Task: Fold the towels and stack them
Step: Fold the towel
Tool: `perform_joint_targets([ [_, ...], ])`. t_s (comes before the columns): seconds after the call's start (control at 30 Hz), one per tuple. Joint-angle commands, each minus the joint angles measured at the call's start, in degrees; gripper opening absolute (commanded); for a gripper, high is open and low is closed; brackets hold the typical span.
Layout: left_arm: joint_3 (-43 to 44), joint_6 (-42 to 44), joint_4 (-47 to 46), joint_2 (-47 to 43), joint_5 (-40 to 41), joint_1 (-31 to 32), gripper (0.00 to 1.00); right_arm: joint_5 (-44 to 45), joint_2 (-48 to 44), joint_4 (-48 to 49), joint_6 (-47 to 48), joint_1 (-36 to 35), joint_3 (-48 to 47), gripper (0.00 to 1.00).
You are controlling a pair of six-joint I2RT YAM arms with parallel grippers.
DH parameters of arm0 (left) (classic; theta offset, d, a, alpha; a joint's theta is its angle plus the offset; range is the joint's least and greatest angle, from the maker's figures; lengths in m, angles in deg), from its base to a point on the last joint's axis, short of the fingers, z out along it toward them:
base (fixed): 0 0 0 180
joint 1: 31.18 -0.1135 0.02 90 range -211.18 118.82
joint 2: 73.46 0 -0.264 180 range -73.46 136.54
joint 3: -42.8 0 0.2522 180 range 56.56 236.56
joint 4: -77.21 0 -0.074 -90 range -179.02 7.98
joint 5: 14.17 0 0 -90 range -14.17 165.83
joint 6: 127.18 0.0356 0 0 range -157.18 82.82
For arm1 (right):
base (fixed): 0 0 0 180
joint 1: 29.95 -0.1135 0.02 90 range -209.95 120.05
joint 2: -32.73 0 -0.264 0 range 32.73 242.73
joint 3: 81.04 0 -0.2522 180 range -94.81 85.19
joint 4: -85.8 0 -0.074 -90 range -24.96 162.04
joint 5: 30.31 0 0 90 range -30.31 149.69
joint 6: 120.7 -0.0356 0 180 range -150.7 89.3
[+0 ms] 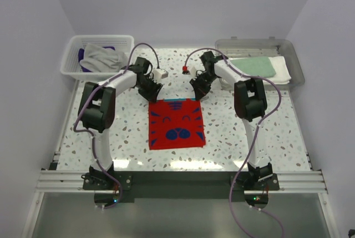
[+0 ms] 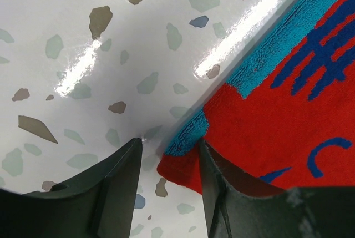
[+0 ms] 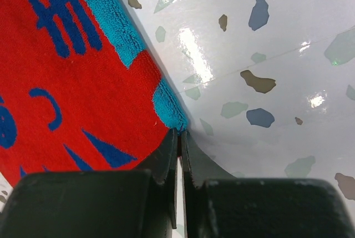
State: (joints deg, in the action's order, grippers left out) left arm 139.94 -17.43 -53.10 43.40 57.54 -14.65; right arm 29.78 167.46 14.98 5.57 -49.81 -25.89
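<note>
The turquoise-and-red patterned towel [image 1: 176, 124] lies flat in the middle of the table. My left gripper [image 1: 154, 95] is at its far left corner. In the left wrist view that gripper [image 2: 170, 142] is open, its fingers straddling the corner of the towel [image 2: 277, 110], one on the cloth and one on the bare table. My right gripper [image 1: 198, 94] is at the far right corner. The right wrist view shows it [image 3: 180, 132] shut, pinching the turquoise corner of the towel [image 3: 83, 94]. A mint green towel [image 1: 252, 65] lies on a white towel [image 1: 282, 71].
A white slatted basket [image 1: 75, 55] at the back left holds a grey towel [image 1: 105, 56] and a dark purple towel [image 1: 84, 63]. A clear plastic tray [image 1: 294, 66] at the back right holds the folded mint and white towels. Walls close in on both sides.
</note>
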Motion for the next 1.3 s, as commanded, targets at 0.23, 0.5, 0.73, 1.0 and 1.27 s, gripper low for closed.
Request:
perform_joint_targets([
  [0.23,-3.75,-0.76,3.98,1.08,4.40,-0.36,0.38,4.16,-1.14,1.95,-1.38,-0.53,3.51,0.00],
  [0.5,-3.31,-1.38,4.68,4.52,5.36,-0.36,0.21,5.83,-1.14,2.13,-1.82,-0.71,2.98,0.00],
  [0.73,-0.32,-0.68,6.26,8.91,4.05,-0.80,0.00,8.29,-2.99,8.44,-6.03,-0.62,2.37,0.00],
  [1.0,8.38,-0.50,1.80,7.07,2.99,-1.77,0.00,15.40,-8.08,17.40,-10.51,-0.62,1.14,0.00],
  [1.27,4.88,-1.55,-5.68,-1.36,5.98,-1.86,0.00,18.48,-16.24,23.83,-13.07,-0.71,5.08,0.00],
])
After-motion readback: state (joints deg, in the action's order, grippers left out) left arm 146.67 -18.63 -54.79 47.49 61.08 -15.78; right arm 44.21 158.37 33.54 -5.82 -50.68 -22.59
